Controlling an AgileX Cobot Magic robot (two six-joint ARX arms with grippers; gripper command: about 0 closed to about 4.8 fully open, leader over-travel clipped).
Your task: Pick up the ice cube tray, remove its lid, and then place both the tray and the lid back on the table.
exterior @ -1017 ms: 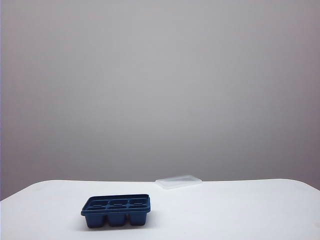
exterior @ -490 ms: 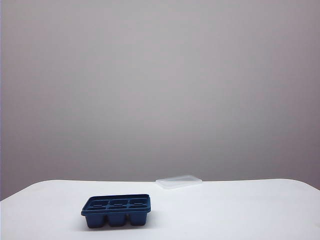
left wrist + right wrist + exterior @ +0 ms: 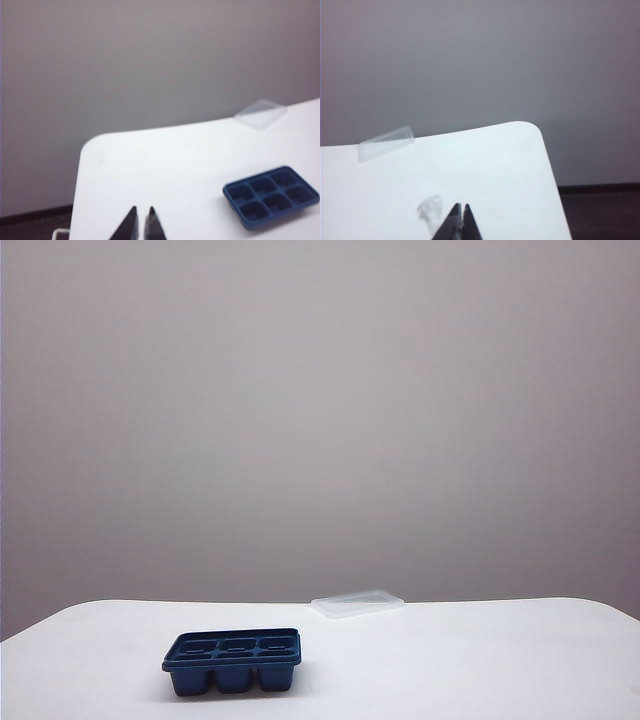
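The dark blue ice cube tray (image 3: 232, 660) stands uncovered on the white table (image 3: 460, 660), near the front left. The frosted clear lid (image 3: 357, 603) lies flat on the table at its far edge, apart from the tray. Neither gripper shows in the exterior view. In the left wrist view my left gripper (image 3: 142, 210) is shut and empty over bare table (image 3: 150, 165). The tray (image 3: 271, 196) is well off to its side and the lid (image 3: 261, 113) is farther away. In the right wrist view my right gripper (image 3: 461, 205) is shut, with the lid (image 3: 386, 143) far ahead of it.
A small clear crumpled scrap (image 3: 431, 210) shows just beside the right gripper's finger. The table's rounded corners (image 3: 92, 145) (image 3: 532, 130) drop off to dark floor (image 3: 600, 210). A plain grey wall (image 3: 320, 420) stands behind the table.
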